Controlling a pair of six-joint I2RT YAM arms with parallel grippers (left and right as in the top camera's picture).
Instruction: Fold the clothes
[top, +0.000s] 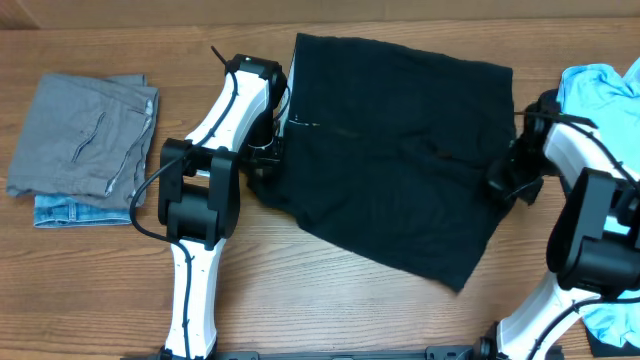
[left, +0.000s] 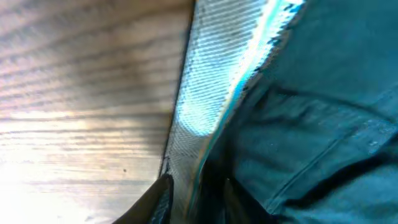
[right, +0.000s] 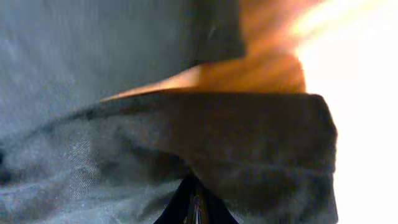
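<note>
A large black trouser-like garment (top: 400, 160) lies spread across the middle of the table. My left gripper (top: 270, 152) is at its left edge. In the left wrist view the jaws (left: 196, 198) are partly open at the raised hem of the garment (left: 211, 93). My right gripper (top: 505, 185) is at the garment's right edge. In the right wrist view its fingers (right: 196, 208) are pinched together under a lifted fold of the black fabric (right: 249, 137). A folded grey piece (top: 85, 135) lies on a denim piece (top: 70, 210) at the far left.
A light blue T-shirt (top: 600, 85) lies at the right edge behind the right arm, with more blue fabric (top: 612, 325) at the lower right. Bare wood table (top: 320, 300) shows in front of the garment, between the two arm bases.
</note>
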